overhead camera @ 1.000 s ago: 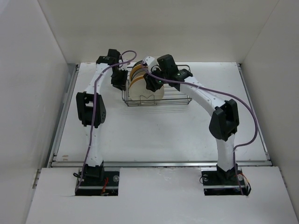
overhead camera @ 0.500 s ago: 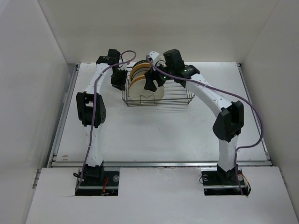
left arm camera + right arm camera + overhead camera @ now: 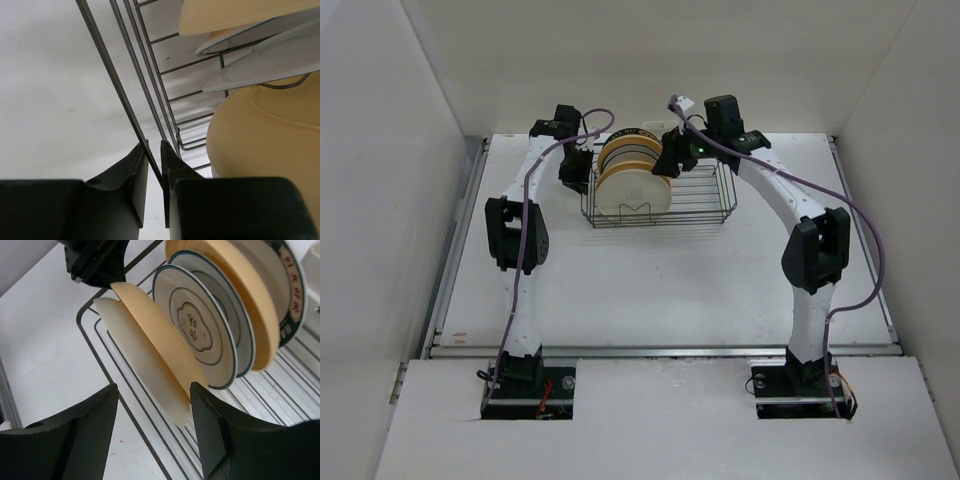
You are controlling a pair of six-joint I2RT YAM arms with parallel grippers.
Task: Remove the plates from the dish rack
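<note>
Left gripper (image 3: 154,150) is clamping the wire rack (image 3: 695,195) at its 9 o'clock rim while right gripper (image 3: 152,390), spread apart, is hovering beside glossy round plates (image 3: 197,330).

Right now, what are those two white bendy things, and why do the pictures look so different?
They are robot arms, the left arm and the right arm, bolted to a table. Each ends in a gripper: two fingers that pinch like tongs. One picture looks down from a camera up high. The other two come from little cameras on the wrists, looking past the fingers. On the table is a wire dish rack with plates standing on edge in it. The left gripper pinches the rack's wire rim, probably to steady it. The right gripper is open, with its fingers still short of the cream plate and the yellow plate. No plate is held yet.
</note>
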